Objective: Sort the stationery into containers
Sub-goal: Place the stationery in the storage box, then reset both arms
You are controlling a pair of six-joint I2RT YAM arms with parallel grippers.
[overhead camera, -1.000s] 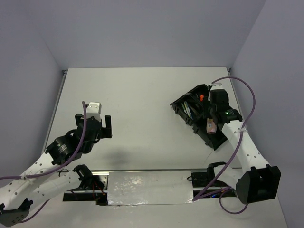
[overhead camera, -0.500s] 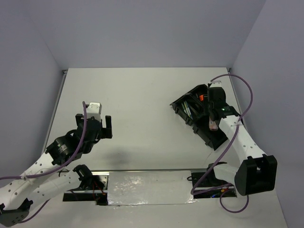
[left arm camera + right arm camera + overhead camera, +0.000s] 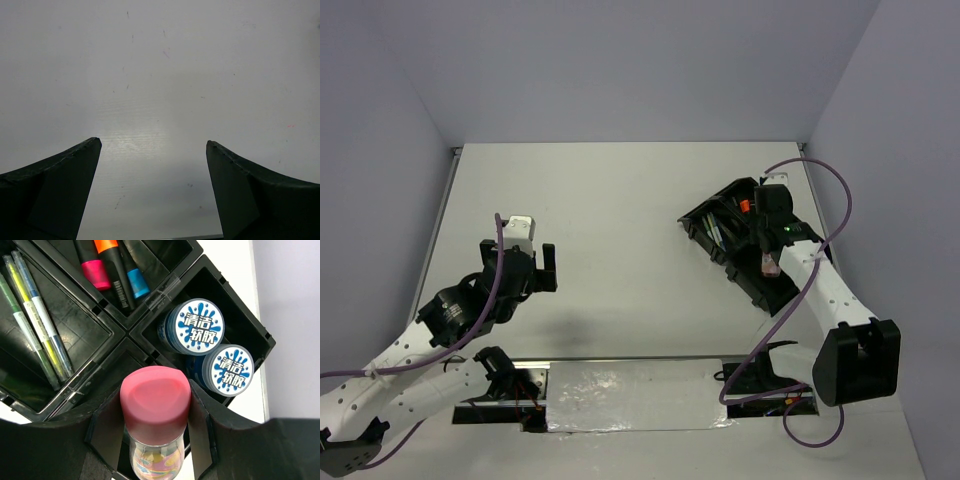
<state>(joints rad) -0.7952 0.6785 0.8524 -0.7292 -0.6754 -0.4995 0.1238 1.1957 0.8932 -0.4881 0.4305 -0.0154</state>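
Observation:
The black organiser tray (image 3: 720, 222) stands at the right of the table. My right gripper (image 3: 156, 405) is shut on the pink tube (image 3: 155, 412), pink cap foremost, above the tray's near compartment; it shows in the top view as well (image 3: 767, 262). Two round blue-white discs (image 3: 201, 327) (image 3: 230, 370) lie in one compartment. Short black markers with pink (image 3: 95, 274), orange (image 3: 107, 245) and blue (image 3: 136, 284) ends lie in another. Thin pens (image 3: 35, 322) lie in a long compartment. My left gripper (image 3: 545, 268) is open and empty over bare table at the left.
The table's right edge (image 3: 257, 315) and the side wall run just beyond the tray. A shiny metal strip (image 3: 635, 395) lies along the near edge between the arm bases. The right arm's purple cable (image 3: 830, 190) loops above the tray.
My right gripper has moved a little further over the tray with the pink tube in it. The left arm has not moved.

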